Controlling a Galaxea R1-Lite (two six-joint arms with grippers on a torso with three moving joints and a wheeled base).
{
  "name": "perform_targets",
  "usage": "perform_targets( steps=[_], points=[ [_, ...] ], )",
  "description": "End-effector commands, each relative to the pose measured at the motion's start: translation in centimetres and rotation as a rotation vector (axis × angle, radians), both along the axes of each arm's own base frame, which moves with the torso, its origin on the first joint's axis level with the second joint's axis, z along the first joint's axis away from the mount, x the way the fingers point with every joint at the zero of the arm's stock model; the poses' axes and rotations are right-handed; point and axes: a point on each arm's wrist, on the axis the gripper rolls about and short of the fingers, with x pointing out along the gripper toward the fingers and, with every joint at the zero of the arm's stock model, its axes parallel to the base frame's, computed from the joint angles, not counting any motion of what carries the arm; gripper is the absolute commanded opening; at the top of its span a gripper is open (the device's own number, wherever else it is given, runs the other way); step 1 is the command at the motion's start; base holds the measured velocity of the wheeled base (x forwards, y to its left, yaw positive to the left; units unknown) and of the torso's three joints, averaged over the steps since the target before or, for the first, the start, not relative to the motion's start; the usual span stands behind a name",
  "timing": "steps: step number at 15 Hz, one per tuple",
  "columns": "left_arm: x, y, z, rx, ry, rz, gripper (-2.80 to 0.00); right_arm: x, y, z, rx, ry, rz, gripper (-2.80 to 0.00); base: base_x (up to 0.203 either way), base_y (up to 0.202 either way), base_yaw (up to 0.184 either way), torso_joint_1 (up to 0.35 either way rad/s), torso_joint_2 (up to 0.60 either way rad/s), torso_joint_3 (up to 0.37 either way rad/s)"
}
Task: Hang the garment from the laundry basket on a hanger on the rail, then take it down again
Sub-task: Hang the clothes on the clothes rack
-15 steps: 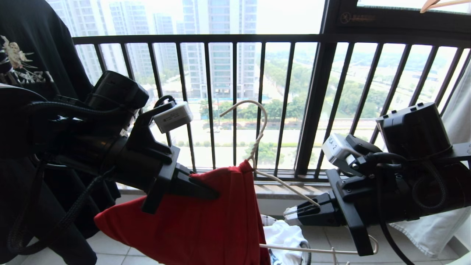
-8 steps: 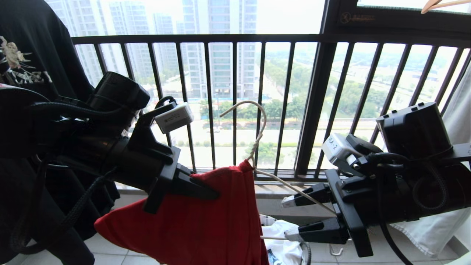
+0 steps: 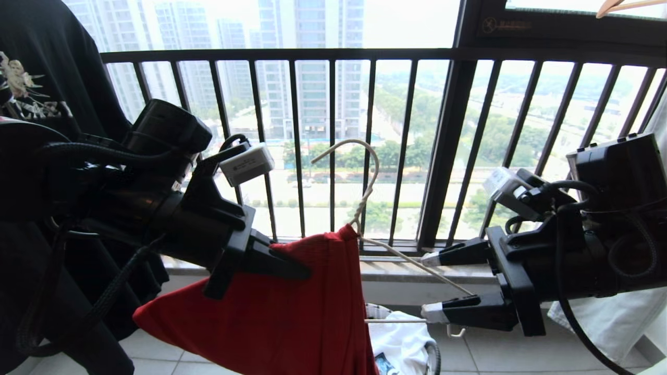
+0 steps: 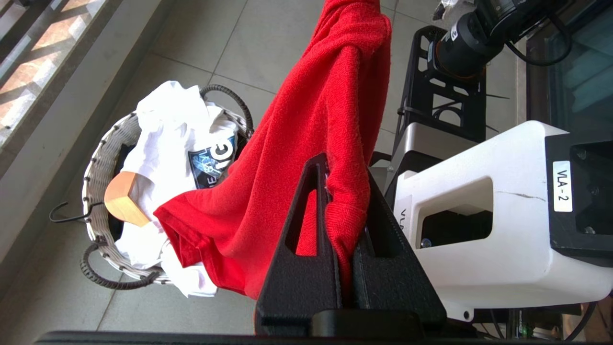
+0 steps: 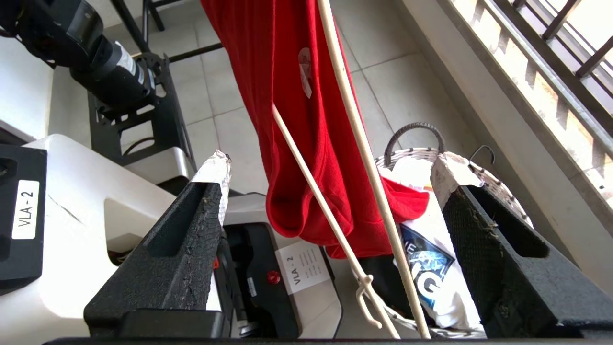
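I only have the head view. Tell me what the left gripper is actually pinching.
Observer: The left gripper is shut on a fold of the red T-shirt.
Operator: Report the right gripper's contact with the hanger.
Observer: The right gripper is open; the hanger wires pass between its fingers untouched.
Operator: Describe the laundry basket below.
Observer: The laundry basket holds a white printed shirt and a wooden hanger end.

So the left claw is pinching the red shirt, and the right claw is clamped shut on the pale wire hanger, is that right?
Not quite. The left gripper does pinch the red shirt, but the right gripper is open: the right wrist view shows the wire hanger passing between its spread fingers, unclamped.
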Motion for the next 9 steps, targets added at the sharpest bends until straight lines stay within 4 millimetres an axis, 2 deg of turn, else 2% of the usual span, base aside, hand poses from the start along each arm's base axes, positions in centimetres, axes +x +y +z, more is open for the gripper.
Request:
perform_targets(
  steps=[1,4,7,8,9],
  points=[
    [-0.1,0.2,0.4,-0.008,-0.01,0.001,-2.8,-0.3,-1.5,0.8,0.029,0.009,-0.067,0.0,0.0,0.0,0.0,0.0,0.0,0.0],
    [0.3,1.1,1.0,-0.019,-0.03,0.04,-2.8,-0.4,-3.1,1.5,0.075,0.068,-0.171,0.0,0.0,0.0,0.0,0.0,0.0,0.0],
    [0.6,2.7,2.4,-0.048,-0.039,0.117,-2.8,-3.0,-4.2,2.1,0.111,0.069,-0.203,0.0,0.0,0.0,0.0,0.0,0.0,0.0],
    [0.7,3.1,2.8,-0.055,-0.04,0.137,-2.8,-3.5,-4.4,1.9,0.112,0.078,-0.201,-2.8,0.0,0.0,0.0,0.0,0.0,0.0],
    [0.7,3.4,3.0,-0.06,-0.045,0.148,-2.8,-3.4,-4.3,1.9,0.112,0.083,-0.201,-2.8,0.0,0.0,0.0,0.0,0.0,0.0]
  ],
)
